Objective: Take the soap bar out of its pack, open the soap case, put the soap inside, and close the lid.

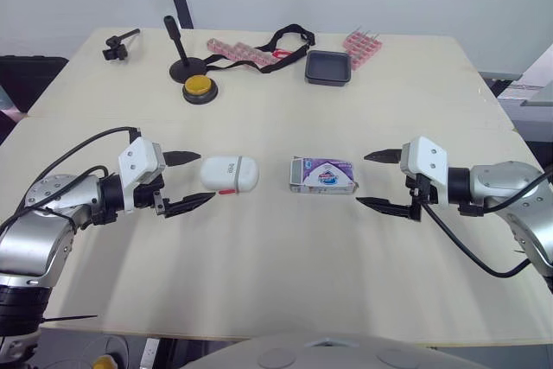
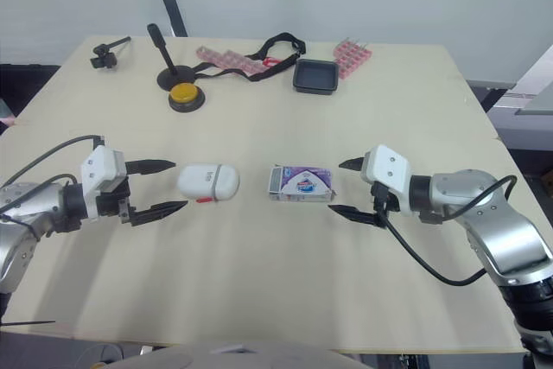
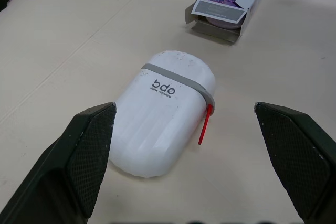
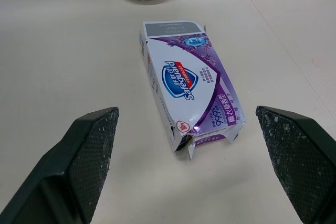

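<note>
- Left eye view: the case (image 1: 230, 174) lies shut on the table (image 1: 276, 265), a little left of centre. The pack (image 1: 324, 175) lies just to its right, with a gap between them.
- The left gripper (image 1: 201, 179) is spread wide. Its tips sit at the case's left end, one to each side, and are not seen to touch it.
- The right gripper (image 1: 361, 179) is also spread wide, just right of the pack and clear of it, holding nothing.
- Left wrist view: the case is white with a grey band and a red tab. Beyond it, the pack's end flap stands open and something pale shows inside.
- Right wrist view: the pack lies flat, printed face up, and its near end is torn open too.
- At the table's far side sit a yellow button (image 1: 199, 88) and a black tray (image 1: 328, 66).
</note>
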Available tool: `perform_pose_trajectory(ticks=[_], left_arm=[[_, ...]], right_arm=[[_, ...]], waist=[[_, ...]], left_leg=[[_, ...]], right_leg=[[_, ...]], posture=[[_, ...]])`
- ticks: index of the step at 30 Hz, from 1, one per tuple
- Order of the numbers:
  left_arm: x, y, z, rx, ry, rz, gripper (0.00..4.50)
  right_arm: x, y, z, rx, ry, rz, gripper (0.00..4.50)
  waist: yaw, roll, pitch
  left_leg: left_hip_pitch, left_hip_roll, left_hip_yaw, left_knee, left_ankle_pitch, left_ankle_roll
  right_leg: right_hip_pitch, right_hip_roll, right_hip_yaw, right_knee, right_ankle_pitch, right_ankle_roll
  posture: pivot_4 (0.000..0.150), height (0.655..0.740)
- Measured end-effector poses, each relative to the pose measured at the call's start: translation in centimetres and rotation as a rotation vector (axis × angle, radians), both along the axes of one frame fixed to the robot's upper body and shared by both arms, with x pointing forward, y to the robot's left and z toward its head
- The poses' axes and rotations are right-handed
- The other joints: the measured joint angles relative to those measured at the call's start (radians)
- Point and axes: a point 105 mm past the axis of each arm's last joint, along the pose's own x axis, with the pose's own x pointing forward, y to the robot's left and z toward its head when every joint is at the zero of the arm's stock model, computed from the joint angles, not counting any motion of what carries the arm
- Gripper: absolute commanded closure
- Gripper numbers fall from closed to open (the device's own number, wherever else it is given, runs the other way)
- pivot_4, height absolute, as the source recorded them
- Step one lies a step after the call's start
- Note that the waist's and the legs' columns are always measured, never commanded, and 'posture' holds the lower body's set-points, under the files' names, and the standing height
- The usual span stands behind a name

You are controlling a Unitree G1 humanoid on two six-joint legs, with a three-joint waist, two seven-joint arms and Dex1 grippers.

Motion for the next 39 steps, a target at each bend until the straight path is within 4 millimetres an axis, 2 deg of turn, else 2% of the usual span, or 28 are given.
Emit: perform_pose_trajectory(ticks=[6,20,24,33,39], left_arm=[[-0.2,-0.5,-0.4,0.0,0.017,-0.027,0.02],[-0.4,-0.4,-0.7,-0.002,0.032,-0.042,0.02],[-0.4,-0.3,-0.7,-0.001,0.028,-0.042,0.02],[-0.7,-0.8,-1.3,-0.016,0.04,-0.037,0.02],[-1.3,-1.3,-1.7,-0.027,0.045,-0.024,0.02]], right_arm=[[-0.1,-0.6,-0.3,-0.027,0.002,-0.016,0.0],[0.7,-0.7,-0.2,-0.053,-0.047,-0.03,0.0],[1.4,-0.1,0.0,-0.029,-0.041,-0.031,0.0],[2.6,1.5,-2.3,-0.129,0.025,0.004,0.0],[3.6,1.7,-2.4,-0.131,0.043,-0.006,0.0]], waist=[[0.002,0.0,0.0],[0.001,0.0,0.0],[-0.003,0.0,0.0],[0.0,0.0,0.0],[-0.001,0.0,0.0]], left_leg=[[0.0,0.0,0.0,0.0,0.0,0.0],[0.0,0.0,0.0,0.001,0.0,0.0],[0.0,0.0,0.0,0.001,0.0,0.0],[0.0,0.0,0.0,0.002,0.0,0.0],[0.0,0.0,0.0,0.002,0.0,0.0]], right_leg=[[0.0,0.0,0.0,0.0,0.0,0.0],[0.0,0.0,0.0,0.001,0.0,0.0],[0.0,0.0,0.0,0.001,0.0,0.0],[0.0,0.0,0.0,0.002,0.0,0.0],[0.0,0.0,0.0,0.002,0.0,0.0]], posture=[[0.15,0.7395],[0.15,0.7395],[0.15,0.7395],[0.15,0.7395],[0.15,0.7395]])
